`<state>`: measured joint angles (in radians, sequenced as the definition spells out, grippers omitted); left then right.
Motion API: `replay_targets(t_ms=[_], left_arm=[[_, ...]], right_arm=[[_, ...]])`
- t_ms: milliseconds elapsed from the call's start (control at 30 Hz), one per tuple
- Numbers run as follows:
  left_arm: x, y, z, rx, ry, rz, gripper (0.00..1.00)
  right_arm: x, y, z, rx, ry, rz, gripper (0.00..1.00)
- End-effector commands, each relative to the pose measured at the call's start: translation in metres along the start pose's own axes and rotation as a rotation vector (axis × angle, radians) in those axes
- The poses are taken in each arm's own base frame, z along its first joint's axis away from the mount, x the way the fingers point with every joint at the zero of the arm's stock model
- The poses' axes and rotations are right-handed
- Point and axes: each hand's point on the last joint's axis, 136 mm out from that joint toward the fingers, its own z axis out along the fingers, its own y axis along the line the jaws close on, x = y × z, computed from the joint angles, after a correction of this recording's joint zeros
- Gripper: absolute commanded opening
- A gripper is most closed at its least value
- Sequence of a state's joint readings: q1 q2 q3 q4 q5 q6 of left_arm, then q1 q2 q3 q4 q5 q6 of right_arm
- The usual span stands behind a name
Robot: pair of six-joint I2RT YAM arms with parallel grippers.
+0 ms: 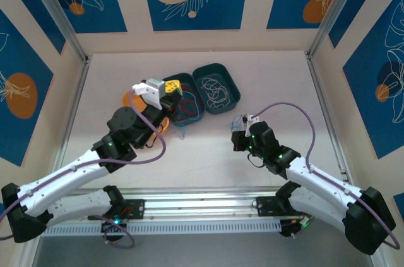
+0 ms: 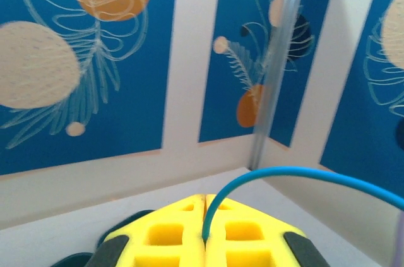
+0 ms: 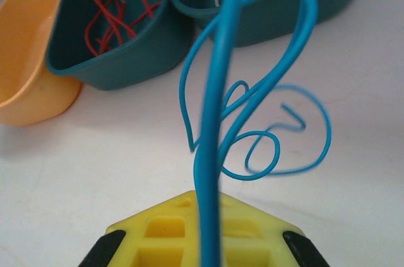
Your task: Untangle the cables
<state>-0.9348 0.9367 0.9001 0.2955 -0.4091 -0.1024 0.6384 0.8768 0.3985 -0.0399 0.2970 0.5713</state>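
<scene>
Now both claws fully closed. Left gripper (image 2: 205, 207) high over left teal tray (image 3: 120, 65), pads pinching blue cable (image 3: 213, 122), strand arcing right. Right gripper (image 3: 205, 204) low over table (image 1: 208, 160), near-right of trays, also pinching blue cable; loose loops on table beside trays. Red cables (image 3: 117, 8) in left teal tray, white cables (image 1: 216, 90) in right teal tray (image 1: 235, 93). Orange tray (image 3: 31, 77) leftmost.

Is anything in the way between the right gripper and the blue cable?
Nothing visible does. The right gripper is shut on the blue cable, which rises straight from between its jaws.
</scene>
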Motion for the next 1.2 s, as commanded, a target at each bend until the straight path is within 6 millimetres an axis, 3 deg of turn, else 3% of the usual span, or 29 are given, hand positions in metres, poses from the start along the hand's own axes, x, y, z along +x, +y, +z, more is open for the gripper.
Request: replay_targets(t_ms=[0, 233, 767, 1167], left_arm=[[0.009, 0.032, -0.008, -0.144, 0.055, 0.084, 0.0], [0.026, 0.079, -0.011, -0.319, 0.183, 0.109, 0.0], [0.064, 0.166, -0.01, -0.569, 0.361, 0.078, 0.0], [0.124, 0.22, -0.02, -0.717, 0.57, 0.014, 0.0]], right_arm=[[-0.003, -0.016, -0.009, 0.074, -0.013, 0.047, 0.0], [-0.009, -0.032, -0.02, 0.141, -0.001, 0.116, 0.0], [-0.009, -0.034, -0.02, 0.147, 0.031, 0.144, 0.0], [-0.017, -0.028, -0.021, 0.145, 0.044, 0.141, 0.0]])
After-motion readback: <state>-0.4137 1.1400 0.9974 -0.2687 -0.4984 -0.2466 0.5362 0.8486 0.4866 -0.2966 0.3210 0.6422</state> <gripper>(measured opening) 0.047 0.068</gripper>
